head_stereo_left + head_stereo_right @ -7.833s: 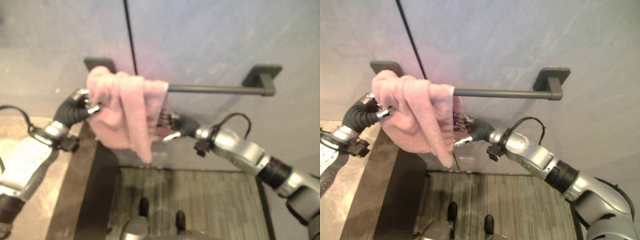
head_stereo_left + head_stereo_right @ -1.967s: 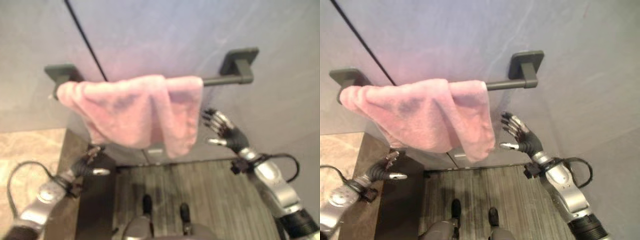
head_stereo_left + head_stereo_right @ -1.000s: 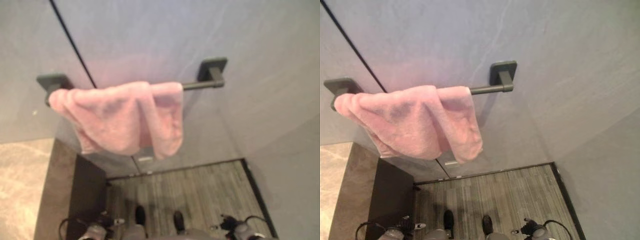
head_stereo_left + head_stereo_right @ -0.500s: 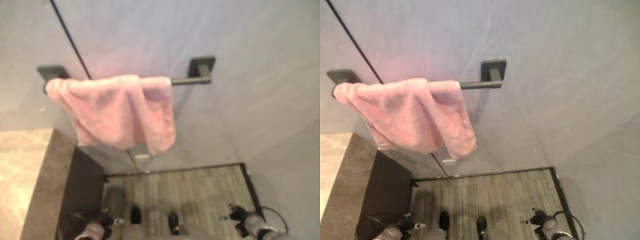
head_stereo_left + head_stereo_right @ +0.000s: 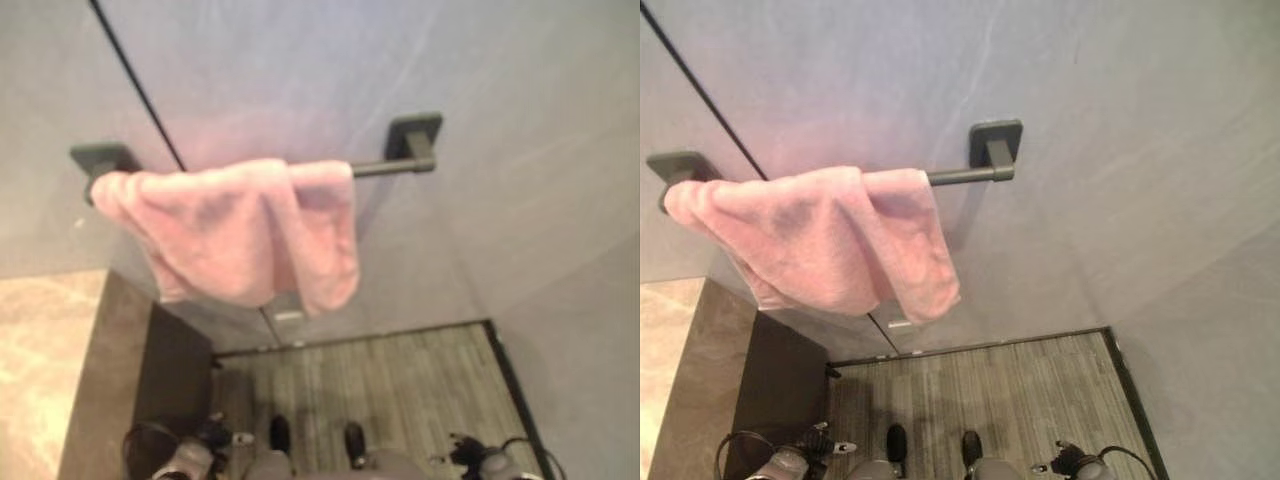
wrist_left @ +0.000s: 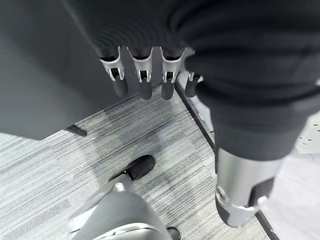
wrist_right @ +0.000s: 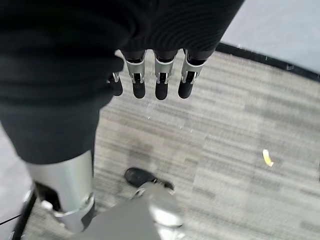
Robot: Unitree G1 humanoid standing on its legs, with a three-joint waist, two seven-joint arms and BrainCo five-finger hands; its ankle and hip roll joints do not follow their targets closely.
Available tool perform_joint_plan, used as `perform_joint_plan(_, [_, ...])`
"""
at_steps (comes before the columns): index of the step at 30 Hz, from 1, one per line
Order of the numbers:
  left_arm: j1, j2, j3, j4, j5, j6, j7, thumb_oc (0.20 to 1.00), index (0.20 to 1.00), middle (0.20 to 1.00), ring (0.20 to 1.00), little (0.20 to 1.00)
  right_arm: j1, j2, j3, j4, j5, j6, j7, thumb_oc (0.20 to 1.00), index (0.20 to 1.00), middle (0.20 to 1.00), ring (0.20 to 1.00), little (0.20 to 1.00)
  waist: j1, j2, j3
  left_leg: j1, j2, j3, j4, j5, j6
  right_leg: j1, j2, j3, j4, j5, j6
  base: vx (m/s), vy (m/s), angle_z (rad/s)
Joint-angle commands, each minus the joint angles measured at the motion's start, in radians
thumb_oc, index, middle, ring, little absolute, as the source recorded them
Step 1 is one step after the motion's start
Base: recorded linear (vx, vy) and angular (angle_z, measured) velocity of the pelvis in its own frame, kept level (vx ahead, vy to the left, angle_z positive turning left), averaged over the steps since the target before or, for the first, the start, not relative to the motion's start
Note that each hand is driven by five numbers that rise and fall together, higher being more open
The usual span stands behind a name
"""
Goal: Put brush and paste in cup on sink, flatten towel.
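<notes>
A pink towel (image 5: 235, 230) hangs spread over the left two thirds of a dark wall bar (image 5: 392, 166), with a thicker fold drooping at its right end. Both arms hang low beside me, well below the towel. My left hand (image 6: 143, 82) points down at the floor with its fingers straight and holds nothing. My right hand (image 7: 161, 81) likewise hangs with straight fingers and nothing in it. Neither hand touches the towel.
A beige stone counter (image 5: 40, 370) with a dark cabinet side (image 5: 178, 375) stands at the left. Grey striped flooring (image 5: 400, 375) lies below the bar. A small yellow scrap (image 7: 268, 158) lies on the floor. A black seam (image 5: 135, 85) runs up the wall.
Both hands held the bunched towel at the bar, spread it rightward, let go and dropped to my sides. In the last second the camera and both hands have shifted slightly.
</notes>
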Motion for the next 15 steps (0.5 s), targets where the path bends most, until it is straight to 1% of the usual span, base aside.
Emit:
perform_joint_plan(1, [-0.027,-0.012,0.02,0.026,-0.005,-0.017,0.013,1.0,1.0,1.0,1.0,1.0,-0.01,-0.006,0.024,0.005,0.035,-0.005,-0.003,1.0,1.0,1.0,1.0,1.0,0.01,-0.04,-0.006,0.043,-0.045,-0.048,-0.001,-0.069,0.023,0.048,-0.064,0.005,-0.102,0.065,0.095,0.04,0.046,-0.12])
perform_joint_plan(6, [-0.012,-0.018,0.046,0.037,-0.026,-0.015,0.017,1.0,1.0,1.0,1.0,1.0,-0.004,0.0,0.014,0.011,0.041,-0.006,-0.007,1.0,1.0,1.0,1.0,1.0,0.016,-0.037,-0.017,0.066,-0.051,-0.042,-0.001,-0.08,0.025,0.071,-0.069,0.013,-0.126,0.072,0.1,0.04,0.035,-0.04])
perform_joint_plan(15, [0.006,-0.041,0.084,0.063,-0.065,-0.008,0.027,1.0,1.0,1.0,1.0,1.0,-0.001,0.019,0.023,0.012,0.033,-0.008,-0.011,1.0,1.0,1.0,1.0,1.0,0.023,-0.036,-0.03,0.086,-0.051,-0.048,-0.001,-0.085,0.021,0.099,-0.073,0.002,-0.143,0.073,0.098,0.0,0.001,0.0])
